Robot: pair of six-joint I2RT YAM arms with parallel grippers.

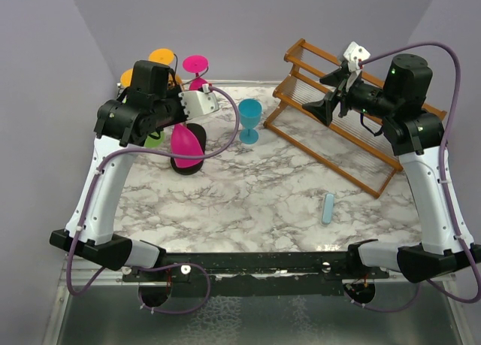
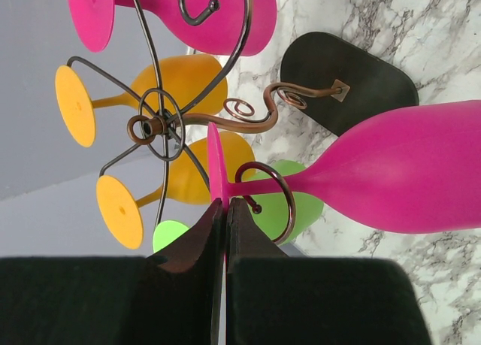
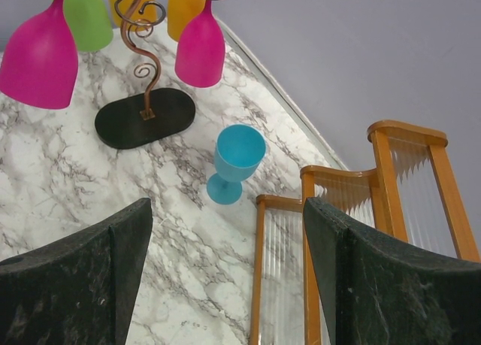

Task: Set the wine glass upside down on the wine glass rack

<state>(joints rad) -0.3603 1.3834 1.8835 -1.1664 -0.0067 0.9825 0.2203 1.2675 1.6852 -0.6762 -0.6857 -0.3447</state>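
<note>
wooden slatted rack [image 1: 342, 146], pale blue stick [image 1: 328, 208]

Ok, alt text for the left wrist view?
The left gripper pinches the foot of a pink wine glass, its stem in a curled arm of the wine glass rack. Orange glasses, a green glass and another pink glass hang there too.

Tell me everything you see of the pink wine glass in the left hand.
The pink wine glass is opaque magenta and looks like plastic, with a flat round foot, a slim stem and a long tapered bowl. It hangs upside down, with its bowl pointing towards the marble table. Its stem passes through a coppery wire curl of the wine glass rack. The left hand is shut on the thin edge of its foot.
</note>
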